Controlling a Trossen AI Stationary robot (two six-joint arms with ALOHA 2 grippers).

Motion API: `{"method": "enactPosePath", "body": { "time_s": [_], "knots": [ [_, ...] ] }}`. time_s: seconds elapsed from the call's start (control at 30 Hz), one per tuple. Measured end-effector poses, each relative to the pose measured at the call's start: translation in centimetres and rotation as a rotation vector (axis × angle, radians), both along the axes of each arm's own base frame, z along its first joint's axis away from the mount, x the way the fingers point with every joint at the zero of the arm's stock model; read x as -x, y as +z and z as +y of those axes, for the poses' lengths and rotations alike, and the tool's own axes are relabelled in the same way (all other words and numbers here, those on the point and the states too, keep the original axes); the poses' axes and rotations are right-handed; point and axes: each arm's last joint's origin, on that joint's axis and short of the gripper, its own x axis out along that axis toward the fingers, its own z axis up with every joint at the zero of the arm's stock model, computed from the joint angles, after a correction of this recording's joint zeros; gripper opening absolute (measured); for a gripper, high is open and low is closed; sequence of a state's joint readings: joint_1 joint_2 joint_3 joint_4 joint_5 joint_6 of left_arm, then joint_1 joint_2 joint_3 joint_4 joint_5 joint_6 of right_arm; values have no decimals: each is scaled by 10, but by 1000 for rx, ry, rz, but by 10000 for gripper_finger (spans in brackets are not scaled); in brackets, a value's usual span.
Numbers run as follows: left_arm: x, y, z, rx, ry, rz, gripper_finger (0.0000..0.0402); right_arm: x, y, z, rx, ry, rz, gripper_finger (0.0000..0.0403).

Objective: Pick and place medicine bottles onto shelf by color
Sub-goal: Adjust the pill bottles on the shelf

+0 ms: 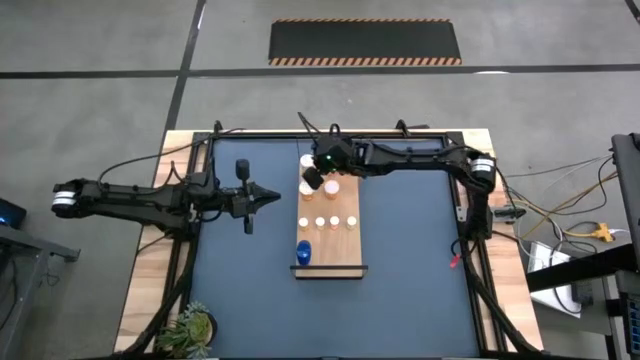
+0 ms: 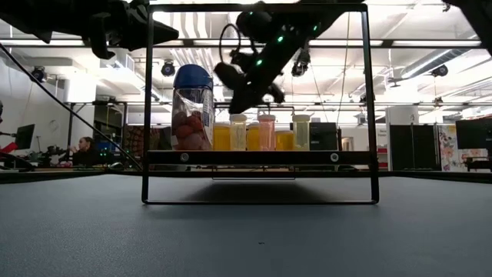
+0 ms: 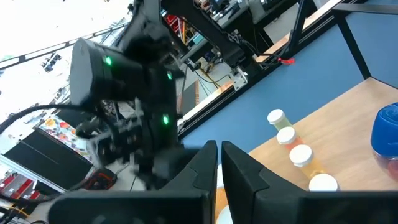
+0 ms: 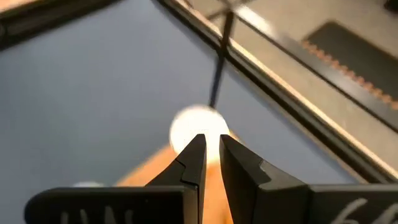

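Shelf bottles show low; overhead, left gripper closed, right gripper nearly closed, both empty.

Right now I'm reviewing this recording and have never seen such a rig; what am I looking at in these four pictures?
Two dark robot arms work over a dark blue table. One picture looks straight down from above, one looks level across the tabletop, and two come from cameras on the wrists. On the table stands a long light-brown wooden shelf carrying small orange bottles with white caps and one blue-capped bottle. The right gripper hovers over the shelf's far end, jaws nearly closed, holding nothing that I can see; its wrist camera shows a white cap just beyond the fingertips. The left gripper waits shut and empty beside the shelf.
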State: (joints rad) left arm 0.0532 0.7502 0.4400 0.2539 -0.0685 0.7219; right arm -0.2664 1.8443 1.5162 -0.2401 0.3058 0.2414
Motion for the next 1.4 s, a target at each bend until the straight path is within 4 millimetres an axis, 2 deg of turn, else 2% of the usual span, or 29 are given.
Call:
{"method": "enactPosePath", "body": {
  "time_s": [0.13,0.33,0.7,1.4],
  "knots": [
    [0,0,0,0,0,0,6,21,12,3,-88,-24,90,38],
    [0,0,0,0,0,0,6,35,5,-2,-161,-74,191,38],
    [0,0,0,2,0,-5,6,26,-13,-8,-117,-111,196,38],
    [0,0,0,4,0,-8,6,24,-12,-11,-47,-113,198,38]
  ]
}}
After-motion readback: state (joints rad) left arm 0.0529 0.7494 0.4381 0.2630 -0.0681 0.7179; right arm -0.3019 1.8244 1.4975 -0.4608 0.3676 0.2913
